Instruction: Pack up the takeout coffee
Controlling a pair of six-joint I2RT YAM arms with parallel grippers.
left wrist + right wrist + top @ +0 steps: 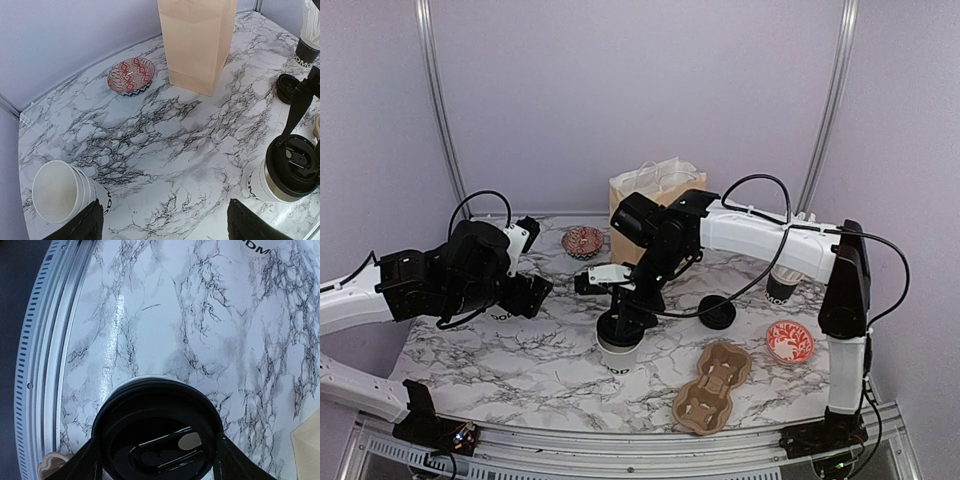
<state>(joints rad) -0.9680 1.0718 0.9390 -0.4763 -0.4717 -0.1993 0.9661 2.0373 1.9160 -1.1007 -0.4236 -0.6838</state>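
One lidded coffee cup (620,355) stands upright low in the middle of the overhead view, on the marble table (500,360). It is just left of the cardboard cup carrier (715,388), whose wells show bare cardboard. The right gripper (157,447) is clamped on the cup from above, a finger against each side of the black lid's rim.

A stack of white paper cups (60,192) stands upright at the lower left of the left wrist view, its white inside showing. The left gripper (164,212) hovers there with its jaws wide apart, gripping nothing.

A loose black lid (717,312) lies right of centre. Beyond it the dark cup (782,285) holds white sticks. The paper bag (655,195) stands at the back, its inside hidden. A red-patterned bowl (583,241) sits left of the bag, and a second bowl (790,342) sits at the right.
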